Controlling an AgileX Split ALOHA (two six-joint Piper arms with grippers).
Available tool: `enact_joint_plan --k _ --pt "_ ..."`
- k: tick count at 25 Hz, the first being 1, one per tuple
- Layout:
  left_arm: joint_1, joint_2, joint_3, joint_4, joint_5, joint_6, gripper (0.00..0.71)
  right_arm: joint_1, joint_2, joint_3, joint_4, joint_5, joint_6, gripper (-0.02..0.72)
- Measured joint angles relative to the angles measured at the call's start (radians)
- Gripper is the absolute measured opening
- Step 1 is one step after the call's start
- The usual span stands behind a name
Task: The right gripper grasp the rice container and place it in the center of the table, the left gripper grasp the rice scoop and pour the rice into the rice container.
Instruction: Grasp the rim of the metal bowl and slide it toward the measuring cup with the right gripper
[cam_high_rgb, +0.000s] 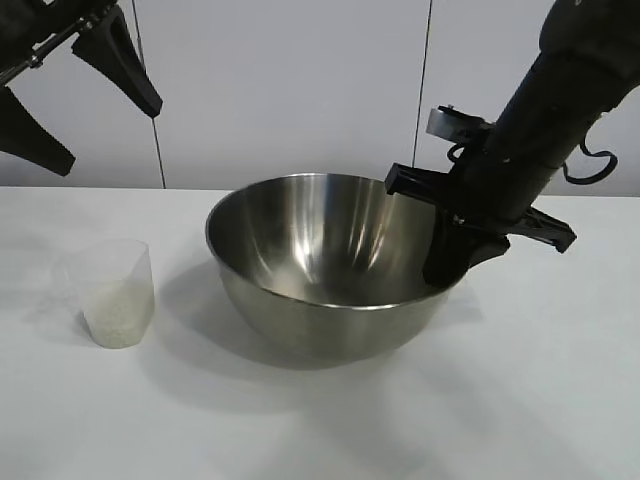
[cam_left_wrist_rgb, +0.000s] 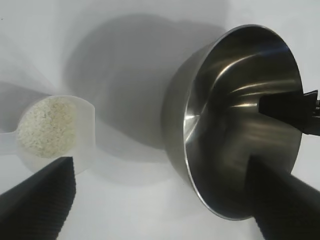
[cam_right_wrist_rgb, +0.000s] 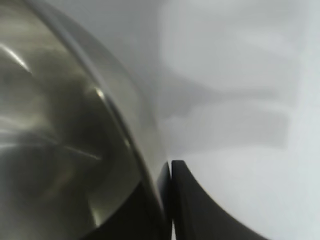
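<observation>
The rice container sits mid-desk, empty, its right rim pinched in my right tool; I judge I should slide it gently, tilted as it is; the rice scoop, left, holds rice; my left tool hovers, fingers apart.

Shiny silver rice container, translucent rice scoop of white rice, white table, black right end effector
</observation>
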Motion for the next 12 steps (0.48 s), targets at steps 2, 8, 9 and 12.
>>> enact_joint_plan --k 2,8,9,12 --pt "0.0 0.0 0.0 0.0 0.0 0.0 0.657 -0.015 -0.006 0.0 0.034 0.01 -0.039 0.01" --pt "0.0 0.0 0.0 0.0 -0.003 0.0 0.657 0.02 -0.03 0.0 0.051 0.01 -0.074 0.01" --pt "0.0 0.0 0.0 0.0 -0.003 0.0 0.657 0.036 -0.03 0.0 0.043 0.01 -0.075 0.01" --pt "0.0 0.0 0.0 0.0 -0.003 0.0 0.657 0.092 -0.03 0.0 0.012 0.01 -0.075 0.01"
